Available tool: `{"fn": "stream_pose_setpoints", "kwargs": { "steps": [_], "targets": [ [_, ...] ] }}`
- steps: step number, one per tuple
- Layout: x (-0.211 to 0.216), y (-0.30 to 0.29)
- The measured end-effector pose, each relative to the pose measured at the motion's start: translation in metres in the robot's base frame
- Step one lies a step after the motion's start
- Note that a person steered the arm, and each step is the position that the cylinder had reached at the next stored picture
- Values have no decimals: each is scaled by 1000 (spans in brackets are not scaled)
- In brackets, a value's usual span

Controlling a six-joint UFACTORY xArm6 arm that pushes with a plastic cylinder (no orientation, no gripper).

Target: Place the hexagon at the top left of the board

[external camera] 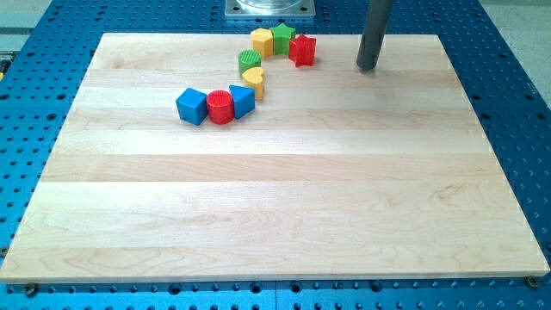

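The yellow hexagon [262, 41] stands near the view's top centre of the wooden board [275, 215]. It touches a green star [282, 36] on its right. A red star [302, 50] is just right of that. My tip [368, 66] is on the board to the right of the red star, about a block's width and a half away from it, touching no block. The rod rises out of the view's top.
Below the hexagon a curved chain runs down-left: a green round block [250, 61], a yellow heart [253, 81], a blue triangle [242, 101], a red cylinder [220, 107] and a blue cube [191, 106]. A metal base [270, 8] sits past the top edge.
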State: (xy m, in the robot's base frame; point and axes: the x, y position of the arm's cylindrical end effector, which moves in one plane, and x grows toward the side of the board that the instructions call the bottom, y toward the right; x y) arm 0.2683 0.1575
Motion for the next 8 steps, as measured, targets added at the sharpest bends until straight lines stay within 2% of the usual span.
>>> {"fn": "stream_pose_setpoints", "kwargs": {
  "steps": [5, 7, 8],
  "targets": [
    [7, 1],
    [-55, -18],
    [-77, -47]
  ]
}}
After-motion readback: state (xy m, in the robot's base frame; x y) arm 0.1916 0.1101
